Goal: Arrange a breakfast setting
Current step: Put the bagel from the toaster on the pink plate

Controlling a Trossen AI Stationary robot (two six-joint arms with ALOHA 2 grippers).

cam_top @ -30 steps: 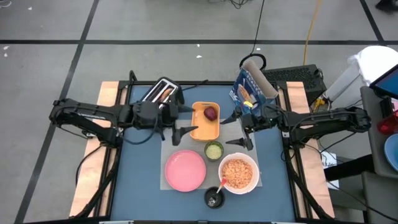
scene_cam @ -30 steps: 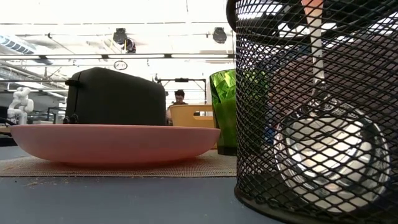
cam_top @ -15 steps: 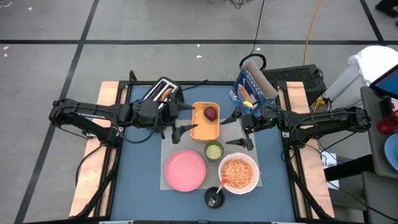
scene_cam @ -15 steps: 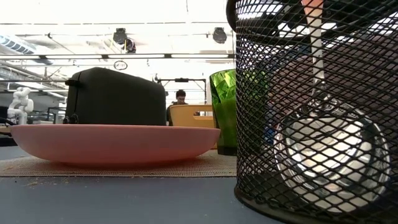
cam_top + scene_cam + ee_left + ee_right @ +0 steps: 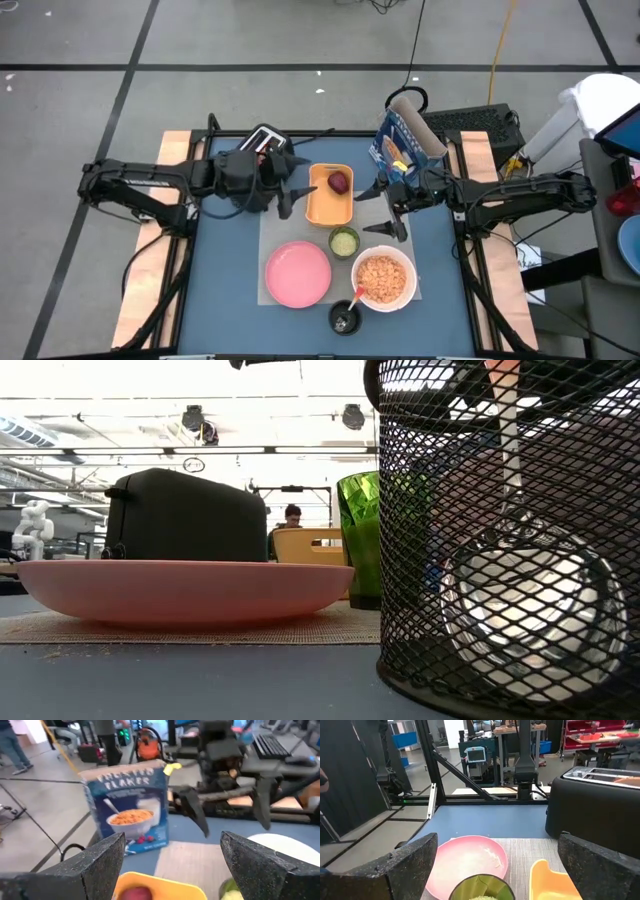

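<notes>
The orange tray (image 5: 328, 205) holds the dark-red fruit (image 5: 340, 182). On the mat in front of it are the green cup (image 5: 344, 241), the pink plate (image 5: 298, 274) and the white bowl (image 5: 383, 280) full of cereal. The red-handled spoon (image 5: 357, 297) stands in a black mesh holder (image 5: 345, 318). The blue cereal box (image 5: 405, 140) stands at the far right. Toast (image 5: 625, 780) sits in the toaster (image 5: 262, 135). My left gripper (image 5: 288, 186) is open and empty between toaster and tray. My right gripper (image 5: 385, 210) is open and empty, right of the tray.
The grey mat (image 5: 275, 240) lies under the plate, cup and bowl. In the low view the mesh holder (image 5: 510, 530) fills the right side, with the plate (image 5: 185, 588) and toaster (image 5: 185, 515) behind. A keyboard (image 5: 470, 120) lies past the far right corner.
My left gripper has gone toward the table's far edge, up against the toaster, and its fingers still point toward the tray. It stays open. My right arm has kept still.
</notes>
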